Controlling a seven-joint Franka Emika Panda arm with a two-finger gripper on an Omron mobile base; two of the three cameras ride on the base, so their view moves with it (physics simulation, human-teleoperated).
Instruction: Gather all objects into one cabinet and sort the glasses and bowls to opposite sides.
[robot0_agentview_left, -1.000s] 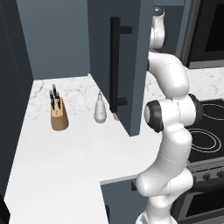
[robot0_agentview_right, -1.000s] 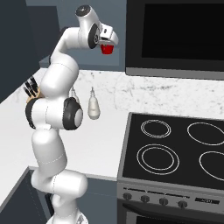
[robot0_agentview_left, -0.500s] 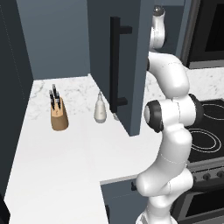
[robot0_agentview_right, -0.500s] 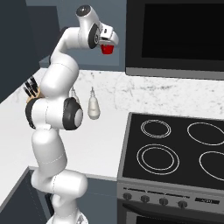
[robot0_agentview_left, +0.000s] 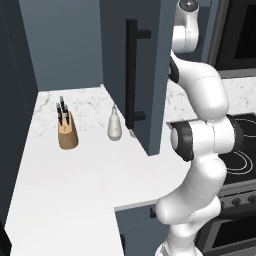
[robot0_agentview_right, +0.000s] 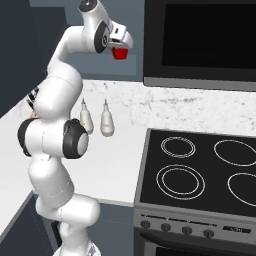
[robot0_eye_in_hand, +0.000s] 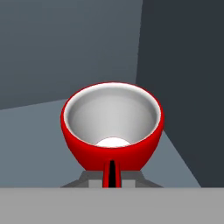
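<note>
My gripper (robot0_agentview_right: 120, 46) is raised high, beside the open dark slate-blue cabinet, and is shut on a small glossy red mug (robot0_agentview_right: 119, 53). In the hand view the mug (robot0_eye_in_hand: 112, 127) faces me with its pale inside showing. Its handle is pinched between my gripper's (robot0_eye_in_hand: 112, 175) two tips. Just under the mug lies the cabinet's flat shelf (robot0_eye_in_hand: 30, 144), with a darker side wall (robot0_eye_in_hand: 183, 65) to the right. In the left base view the cabinet door (robot0_agentview_left: 145, 100) with its long black bar handle (robot0_agentview_left: 131, 70) hides my hand.
A wooden knife block (robot0_agentview_left: 67, 132) and a white soap bottle (robot0_agentview_left: 115, 127) stand on the pale marble counter (robot0_agentview_left: 65, 195) below the cabinet. To the right are a black stove top (robot0_agentview_right: 200, 170) and a dark microwave (robot0_agentview_right: 200, 40) above it.
</note>
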